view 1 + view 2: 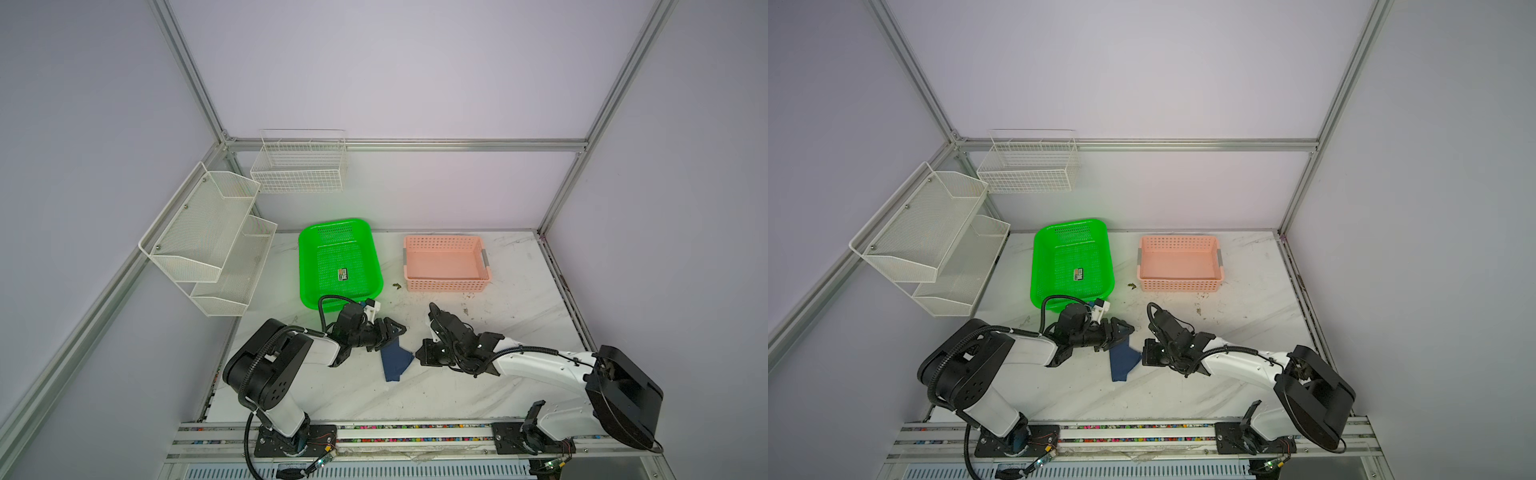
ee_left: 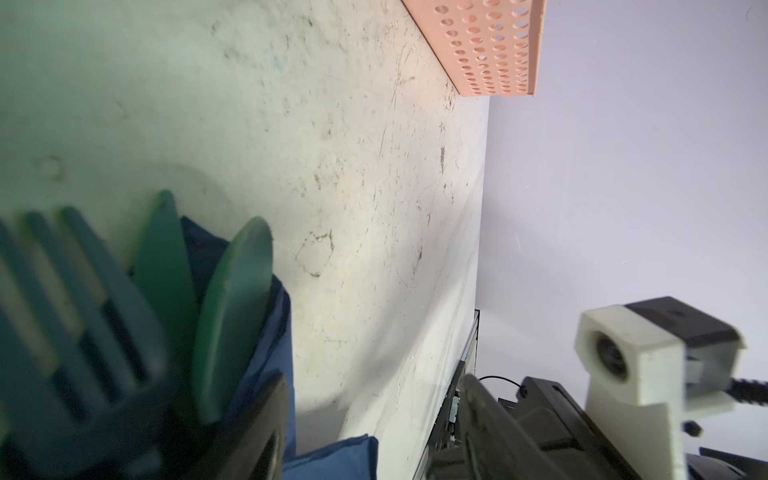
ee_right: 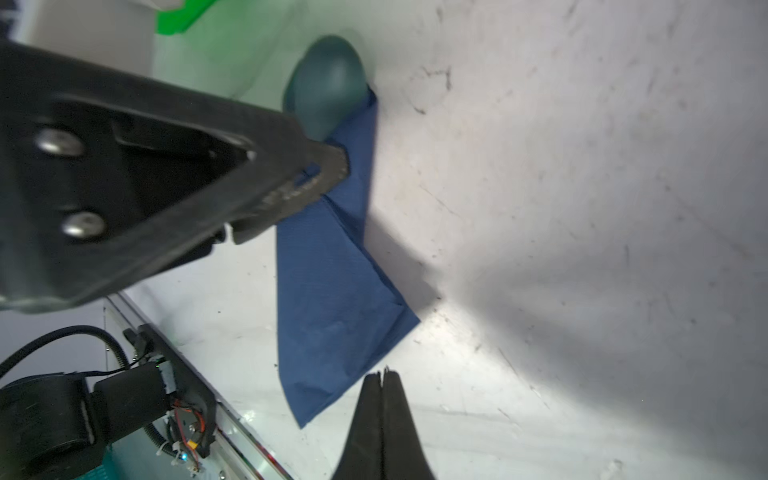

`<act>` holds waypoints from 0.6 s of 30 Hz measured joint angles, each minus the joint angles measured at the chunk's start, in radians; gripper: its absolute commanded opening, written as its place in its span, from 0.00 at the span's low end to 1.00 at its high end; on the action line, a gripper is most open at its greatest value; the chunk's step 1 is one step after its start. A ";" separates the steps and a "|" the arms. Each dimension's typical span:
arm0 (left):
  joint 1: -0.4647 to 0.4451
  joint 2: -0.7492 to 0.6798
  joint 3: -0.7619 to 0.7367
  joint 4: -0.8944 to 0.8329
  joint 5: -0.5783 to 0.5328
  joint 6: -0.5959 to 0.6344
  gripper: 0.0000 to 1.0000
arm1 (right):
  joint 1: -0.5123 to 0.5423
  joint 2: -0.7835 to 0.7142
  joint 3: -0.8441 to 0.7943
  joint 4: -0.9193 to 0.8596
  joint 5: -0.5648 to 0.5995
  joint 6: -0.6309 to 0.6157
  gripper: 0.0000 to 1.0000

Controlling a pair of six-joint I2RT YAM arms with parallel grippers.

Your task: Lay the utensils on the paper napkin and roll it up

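The navy paper napkin point(image 1: 397, 361) point(image 1: 1123, 363) lies folded into a narrow wrap on the marble table between my two grippers. Teal utensils stick out of its far end: a fork point(image 2: 83, 299), a flat blade point(image 2: 162, 257) and a spoon point(image 2: 232, 307), whose bowl point(image 3: 328, 79) pokes past the paper. My left gripper point(image 1: 390, 330) point(image 2: 374, 382) is open above that end. One of its fingers point(image 3: 328, 174) rests on the napkin point(image 3: 332, 311), and only table and a napkin corner show between its jaws. My right gripper point(image 1: 417, 353) point(image 3: 383, 372) is shut and empty, just beside the napkin's near edge.
A green basket point(image 1: 307, 266) stands behind the left gripper with a small printed card point(image 1: 343, 274) inside. A pink basket point(image 1: 446, 286) point(image 2: 490, 50) sits at the back right. White wire racks point(image 1: 208, 237) hang on the left wall. Small crumbs point(image 1: 396, 285) dot the table.
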 measured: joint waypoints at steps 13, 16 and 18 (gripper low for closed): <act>0.000 -0.002 -0.003 0.004 -0.007 0.000 0.65 | 0.059 0.060 0.043 0.169 -0.120 -0.014 0.02; 0.000 -0.002 -0.003 0.004 -0.007 0.000 0.65 | 0.080 0.104 0.042 0.216 -0.144 -0.011 0.02; 0.000 -0.002 -0.003 0.004 -0.008 0.000 0.65 | 0.089 0.129 0.033 0.261 -0.159 -0.006 0.02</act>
